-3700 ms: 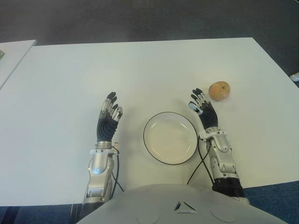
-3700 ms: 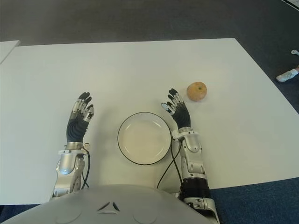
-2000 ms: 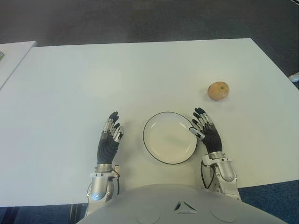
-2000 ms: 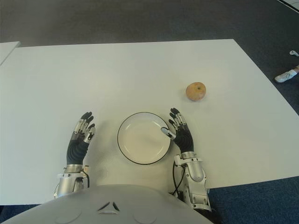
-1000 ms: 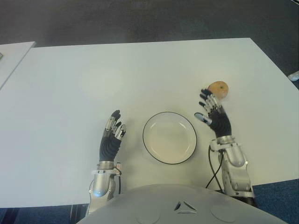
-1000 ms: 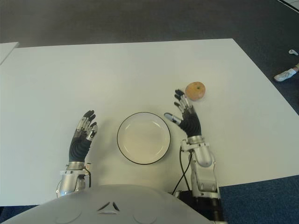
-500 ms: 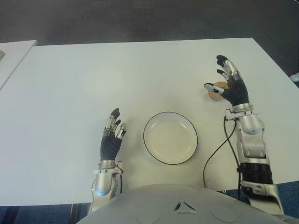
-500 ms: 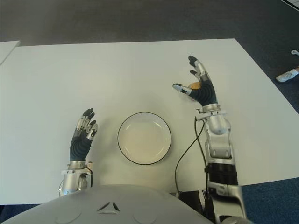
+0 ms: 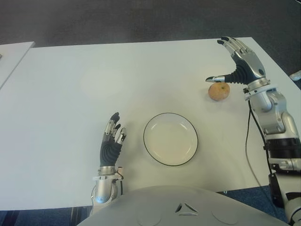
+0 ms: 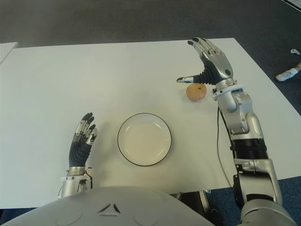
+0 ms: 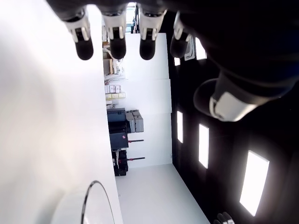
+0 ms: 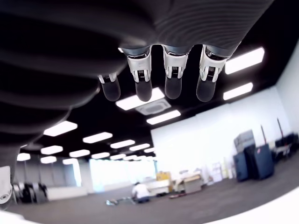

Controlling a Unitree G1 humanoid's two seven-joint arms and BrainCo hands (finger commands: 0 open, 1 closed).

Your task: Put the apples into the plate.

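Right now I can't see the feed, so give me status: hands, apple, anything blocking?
Right hand open above the apple, not gripping. Left hand open, idle, left of the plate. Plate empty; nothing between apple and plate.

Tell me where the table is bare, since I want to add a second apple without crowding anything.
The table is bare across its far and left stretches, beyond the open left hand. The strip between plate and apple is free too. It is crowded only around the apple, where the open right hand shows over it.
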